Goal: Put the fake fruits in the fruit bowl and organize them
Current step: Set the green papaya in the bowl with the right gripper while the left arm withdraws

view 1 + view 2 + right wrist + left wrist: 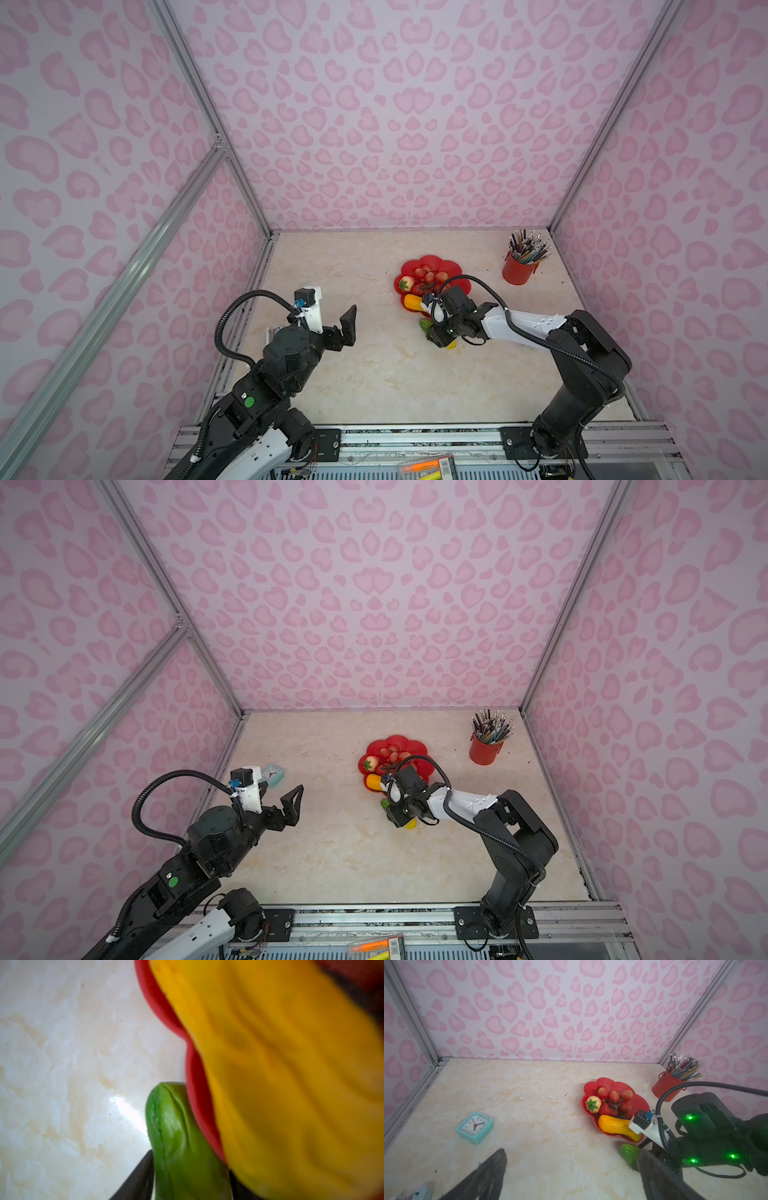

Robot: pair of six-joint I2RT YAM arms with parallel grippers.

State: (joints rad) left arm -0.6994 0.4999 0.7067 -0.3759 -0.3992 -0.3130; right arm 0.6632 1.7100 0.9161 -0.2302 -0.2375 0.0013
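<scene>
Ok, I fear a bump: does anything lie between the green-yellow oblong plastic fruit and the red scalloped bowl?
No: the yellow-orange oblong fruit lies inside the red scalloped bowl, and the green-yellow oblong fruit is right against the bowl's rim, with nothing between.

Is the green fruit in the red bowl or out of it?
Out: the green fruit shows against the tabletop, just outside the bowl's rim.
</scene>
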